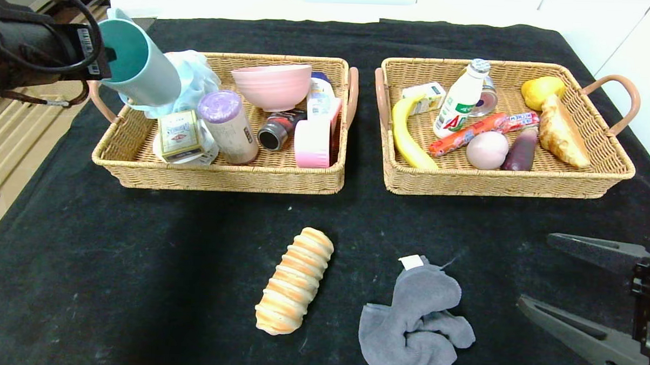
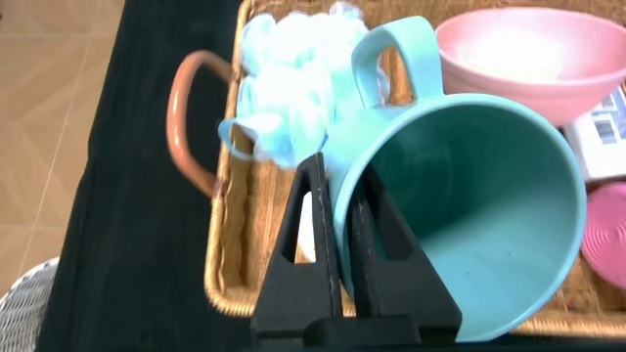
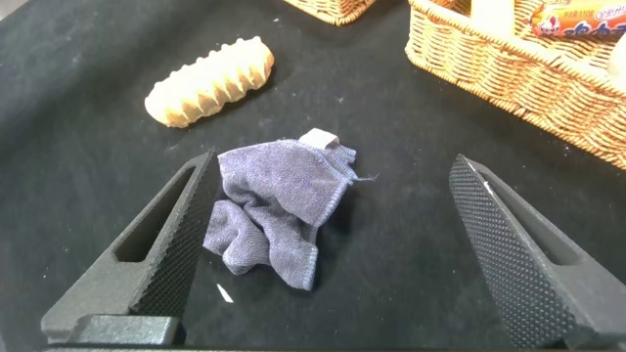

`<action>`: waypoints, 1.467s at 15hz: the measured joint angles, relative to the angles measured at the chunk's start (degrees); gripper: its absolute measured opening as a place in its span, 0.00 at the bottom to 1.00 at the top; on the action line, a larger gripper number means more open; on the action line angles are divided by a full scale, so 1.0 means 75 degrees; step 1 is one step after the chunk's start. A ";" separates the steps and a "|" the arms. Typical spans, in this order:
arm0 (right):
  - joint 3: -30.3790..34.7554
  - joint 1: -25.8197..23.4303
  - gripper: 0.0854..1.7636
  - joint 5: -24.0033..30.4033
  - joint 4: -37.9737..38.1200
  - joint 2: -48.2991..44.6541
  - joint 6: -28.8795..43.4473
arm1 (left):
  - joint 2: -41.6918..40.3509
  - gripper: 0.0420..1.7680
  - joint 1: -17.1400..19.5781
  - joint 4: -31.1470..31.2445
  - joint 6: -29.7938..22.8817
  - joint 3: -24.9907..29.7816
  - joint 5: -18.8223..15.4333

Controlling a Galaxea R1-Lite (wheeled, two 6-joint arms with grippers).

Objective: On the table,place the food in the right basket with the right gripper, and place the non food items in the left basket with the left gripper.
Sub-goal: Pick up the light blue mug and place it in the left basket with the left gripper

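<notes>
My left gripper (image 1: 101,56) is shut on the rim of a teal mug (image 1: 137,62), holding it tilted above the left end of the left basket (image 1: 222,176). In the left wrist view one of the fingers (image 2: 311,220) is outside the mug (image 2: 479,225) wall and the other inside. A striped bread roll (image 1: 294,281) and a crumpled grey cloth (image 1: 414,326) lie on the black table in front of the baskets. My right gripper (image 1: 535,271) hovers open just right of the cloth (image 3: 279,210), holding nothing. The right basket (image 1: 509,183) holds food.
The left basket holds a pink bowl (image 1: 273,85), a blue bath puff (image 1: 196,75), a purple-lidded can (image 1: 229,126) and other items. In the right basket lie a banana (image 1: 407,137), a bottle (image 1: 460,101), a sausage (image 1: 481,131) and a croissant (image 1: 562,134). The table ends at left.
</notes>
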 joint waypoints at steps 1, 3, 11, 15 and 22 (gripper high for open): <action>-0.0008 0.0000 0.97 0.0000 -0.0008 0.0003 0.0000 | 0.0184 0.09 -0.0005 -0.0111 0.0007 -0.0200 -0.0015; -0.0008 -0.0002 0.97 0.0000 -0.0005 0.0010 0.0000 | 0.0509 0.09 -0.0034 -0.0203 0.0000 -0.0636 -0.0158; 0.0010 -0.0002 0.97 0.0003 -0.0008 0.0055 0.0000 | 0.1185 0.09 -0.0276 -0.0374 -0.0070 -0.1019 -0.0120; 0.0010 -0.0002 0.97 0.0000 -0.0005 0.0055 0.0000 | 0.1213 0.09 -0.0294 -0.0364 -0.0085 -0.0941 -0.0062; 0.0015 -0.0002 0.97 0.0000 0.0000 0.0055 0.0000 | 0.1089 0.61 -0.0291 -0.0336 -0.0091 -0.0684 -0.0078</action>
